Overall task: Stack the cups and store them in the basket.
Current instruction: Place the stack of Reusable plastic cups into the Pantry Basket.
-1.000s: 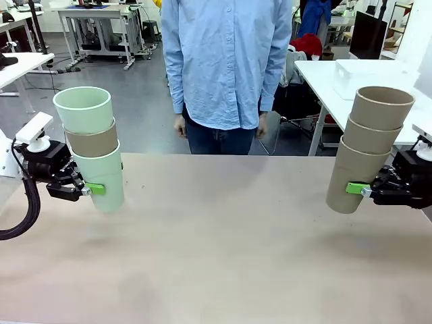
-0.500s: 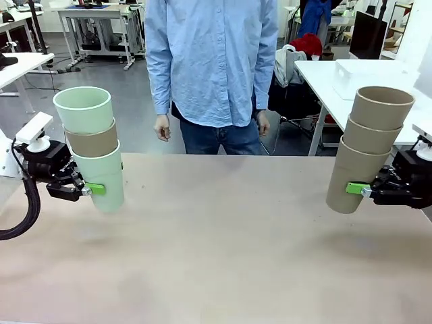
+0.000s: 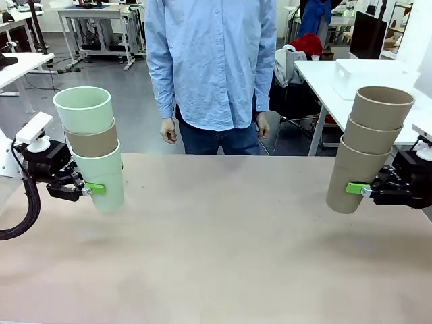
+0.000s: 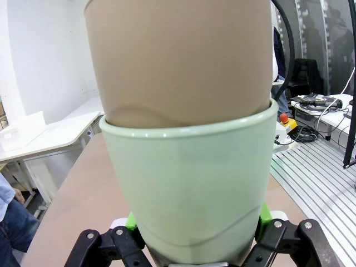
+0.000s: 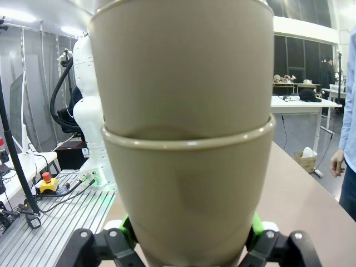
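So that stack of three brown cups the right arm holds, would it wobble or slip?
Probably stiff: the brown stack shows no dent where the right gripper clamps only its bottom cup. It leans, so the upper two, merely nested, might shift if jolted. Matte walls look grippy, not slippery.

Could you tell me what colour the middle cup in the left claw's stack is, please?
The middle cup is tan-brown; clearest in the front view.
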`<action>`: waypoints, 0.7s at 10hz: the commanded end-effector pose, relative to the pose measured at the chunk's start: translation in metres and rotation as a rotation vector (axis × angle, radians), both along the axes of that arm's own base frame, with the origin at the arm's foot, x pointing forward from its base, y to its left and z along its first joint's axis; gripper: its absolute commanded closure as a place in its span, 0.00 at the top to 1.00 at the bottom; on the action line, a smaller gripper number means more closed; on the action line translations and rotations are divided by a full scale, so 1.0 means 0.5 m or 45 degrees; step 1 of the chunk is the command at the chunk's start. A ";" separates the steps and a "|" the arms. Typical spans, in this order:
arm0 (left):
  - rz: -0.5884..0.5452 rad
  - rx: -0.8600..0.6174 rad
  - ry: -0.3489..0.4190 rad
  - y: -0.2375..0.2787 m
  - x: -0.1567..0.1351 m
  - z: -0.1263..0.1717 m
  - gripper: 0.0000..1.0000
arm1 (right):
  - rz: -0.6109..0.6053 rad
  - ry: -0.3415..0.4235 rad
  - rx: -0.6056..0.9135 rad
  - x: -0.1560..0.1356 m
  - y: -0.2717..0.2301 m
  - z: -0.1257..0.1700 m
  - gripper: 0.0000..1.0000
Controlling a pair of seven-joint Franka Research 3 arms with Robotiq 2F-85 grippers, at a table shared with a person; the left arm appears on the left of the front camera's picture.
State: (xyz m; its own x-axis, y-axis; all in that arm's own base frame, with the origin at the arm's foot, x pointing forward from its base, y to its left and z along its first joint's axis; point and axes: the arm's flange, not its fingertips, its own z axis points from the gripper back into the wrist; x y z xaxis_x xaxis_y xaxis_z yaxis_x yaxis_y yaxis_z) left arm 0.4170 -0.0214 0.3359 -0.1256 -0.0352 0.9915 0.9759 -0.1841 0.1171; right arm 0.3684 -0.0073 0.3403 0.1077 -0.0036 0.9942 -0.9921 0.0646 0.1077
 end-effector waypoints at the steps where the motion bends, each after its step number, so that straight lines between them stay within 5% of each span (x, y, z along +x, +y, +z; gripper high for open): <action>1: -0.009 -0.010 0.000 0.000 0.001 0.012 0.85 | 0.000 -0.010 0.004 -0.001 -0.001 0.007 0.85; 7: -0.009 -0.010 0.000 0.000 0.001 0.012 0.85 | 0.000 -0.010 0.004 -0.001 -0.001 0.007 0.85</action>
